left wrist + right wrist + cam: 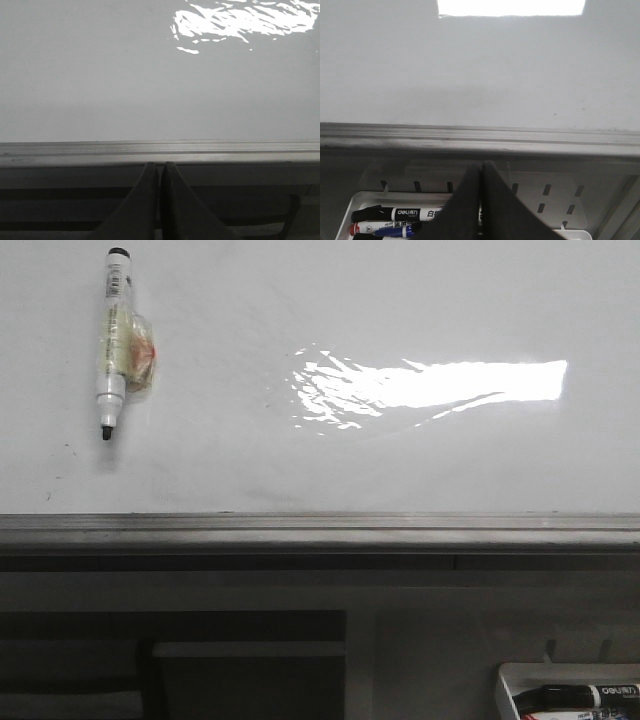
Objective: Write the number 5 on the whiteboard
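We see the shiny white whiteboard [300, 460] with its grey metal rim, no 5 drawn. A marker [113, 340] sticks on it (cap off, maybe). Our left claw [161, 172] and right claw [482, 172] are pinched closed, empty. Markers [400, 221] lie in a white tray [357, 204].

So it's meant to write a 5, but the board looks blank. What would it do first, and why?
Probably the left arm reaches for the marker lying uncapped at the whiteboard's upper left. No 5 is drawn yet, and both the left gripper and right gripper have jaws shut and hold nothing, so a pen must come first.
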{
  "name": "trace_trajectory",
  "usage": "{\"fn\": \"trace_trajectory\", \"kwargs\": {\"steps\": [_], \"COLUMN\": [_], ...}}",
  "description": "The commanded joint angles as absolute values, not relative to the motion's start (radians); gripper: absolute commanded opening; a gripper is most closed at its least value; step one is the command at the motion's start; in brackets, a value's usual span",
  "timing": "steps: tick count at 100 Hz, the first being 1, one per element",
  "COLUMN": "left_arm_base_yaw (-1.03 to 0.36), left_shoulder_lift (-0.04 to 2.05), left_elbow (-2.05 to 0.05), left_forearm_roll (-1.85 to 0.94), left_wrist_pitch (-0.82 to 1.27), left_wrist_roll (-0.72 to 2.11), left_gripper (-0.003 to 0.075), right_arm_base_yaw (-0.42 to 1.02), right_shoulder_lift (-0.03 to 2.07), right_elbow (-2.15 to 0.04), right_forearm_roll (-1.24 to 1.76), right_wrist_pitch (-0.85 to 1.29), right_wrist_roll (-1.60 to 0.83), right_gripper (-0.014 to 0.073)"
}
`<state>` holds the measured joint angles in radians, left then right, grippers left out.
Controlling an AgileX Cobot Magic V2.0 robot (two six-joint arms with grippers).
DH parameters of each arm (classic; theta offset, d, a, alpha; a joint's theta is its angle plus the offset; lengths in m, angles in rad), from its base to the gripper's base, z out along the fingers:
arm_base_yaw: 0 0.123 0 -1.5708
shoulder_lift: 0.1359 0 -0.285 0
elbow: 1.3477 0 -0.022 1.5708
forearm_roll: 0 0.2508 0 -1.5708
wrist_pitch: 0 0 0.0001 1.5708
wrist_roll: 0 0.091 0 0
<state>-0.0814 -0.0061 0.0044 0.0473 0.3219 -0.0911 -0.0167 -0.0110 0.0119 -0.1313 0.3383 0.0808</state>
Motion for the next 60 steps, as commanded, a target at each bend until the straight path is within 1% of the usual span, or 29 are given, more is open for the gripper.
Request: {"fn": "trace_trajectory", "kwargs": {"steps": [1, 21, 35, 42, 45, 52, 60], "left_arm_base_yaw": [-0.079, -0.079, -0.079, -0.079, -0.079, -0.079, -0.079], "left_shoulder_lift": [-0.03, -0.03, -0.03, -0.03, -0.03, -0.03, -0.03], "left_elbow": [0.02, 0.02, 0.02, 0.02, 0.02, 0.02, 0.02], "left_forearm_roll": [0.045, 0.051, 0.017, -0.091, -0.181, -0.409, -0.578], "left_wrist_pitch": [0.252, 0.252, 0.234, 0.193, 0.172, 0.12, 0.084], "left_wrist_roll": [-0.103, -0.103, -0.103, -0.103, -0.103, -0.103, -0.103], "left_gripper": [-0.002, -0.002, -0.002, -0.002, -0.002, -0.002, -0.002], "right_arm_base_yaw": [-0.015, -0.015, -0.015, -0.015, -0.014, -0.012, -0.008], "right_shoulder_lift": [-0.028, -0.028, -0.028, -0.028, -0.028, -0.028, -0.028], "right_elbow": [0.038, 0.038, 0.038, 0.038, 0.038, 0.038, 0.038], "right_forearm_roll": [-0.151, -0.151, -0.171, -0.148, -0.121, 0.018, 0.209], "right_wrist_pitch": [0.318, 0.315, 0.226, 0.14, 0.1, 0.0, -0.1], "right_wrist_roll": [0.079, 0.079, 0.079, 0.079, 0.079, 0.079, 0.079], "right_gripper": [-0.0062, -0.0062, -0.0062, -0.0062, -0.0062, -0.0061, -0.0061]}}
